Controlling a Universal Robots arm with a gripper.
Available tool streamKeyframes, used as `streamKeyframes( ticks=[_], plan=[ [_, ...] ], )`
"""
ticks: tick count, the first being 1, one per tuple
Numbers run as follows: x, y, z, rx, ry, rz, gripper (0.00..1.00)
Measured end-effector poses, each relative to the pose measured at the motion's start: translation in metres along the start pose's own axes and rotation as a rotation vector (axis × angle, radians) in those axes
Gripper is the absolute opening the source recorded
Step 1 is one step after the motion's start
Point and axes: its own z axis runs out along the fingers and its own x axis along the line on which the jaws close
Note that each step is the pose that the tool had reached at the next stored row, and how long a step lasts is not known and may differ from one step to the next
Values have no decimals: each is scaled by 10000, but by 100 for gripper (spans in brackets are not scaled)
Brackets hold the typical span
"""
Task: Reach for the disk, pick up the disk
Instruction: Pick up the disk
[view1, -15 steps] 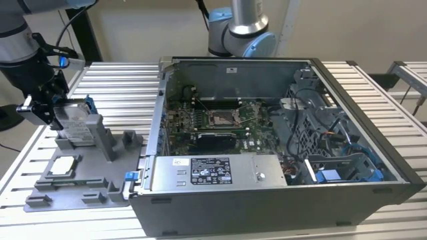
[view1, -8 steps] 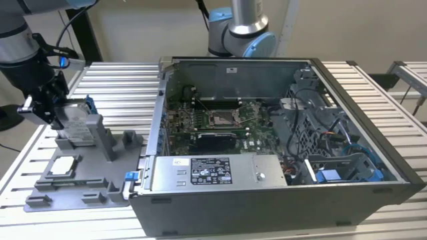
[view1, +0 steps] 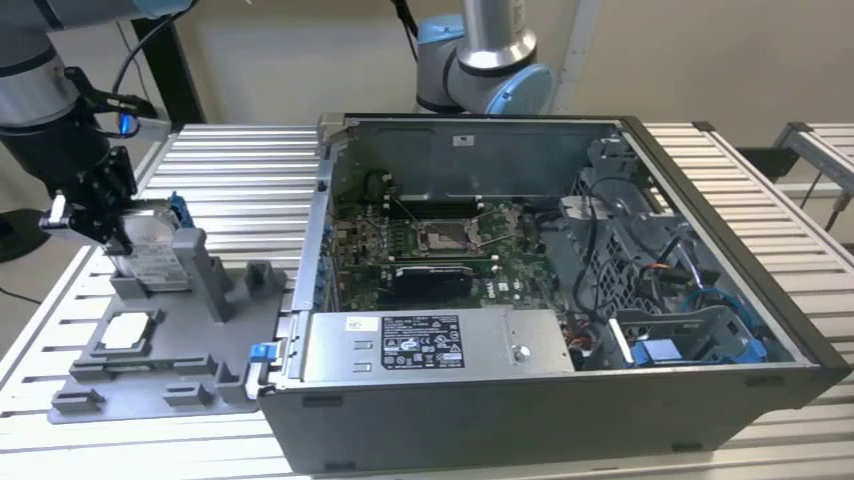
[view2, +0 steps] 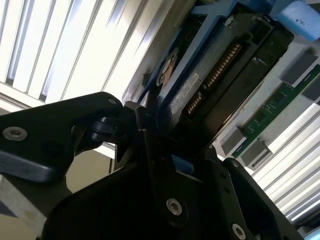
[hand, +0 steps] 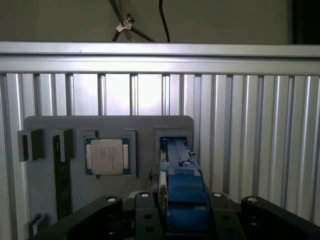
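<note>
You'll see the disk (view1: 155, 260) standing on edge in a slot of the grey holder tray (view1: 147, 385) on the counter (view1: 240, 180), on the exterior view's left of the computer case (view1: 534, 415). The end effector (view1: 123, 238) is clamped on its upper end, with the fingers (view2: 146, 134) against its faces.

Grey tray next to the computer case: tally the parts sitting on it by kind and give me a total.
disk: 1
chip: 1
memory stick: 1
Total: 3
</note>
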Motion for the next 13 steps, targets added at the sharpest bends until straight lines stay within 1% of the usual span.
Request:
streamKeyframes(
  ticks=[13],
  plan=[
    [0,0,9,0,0,0,0]
  ],
)
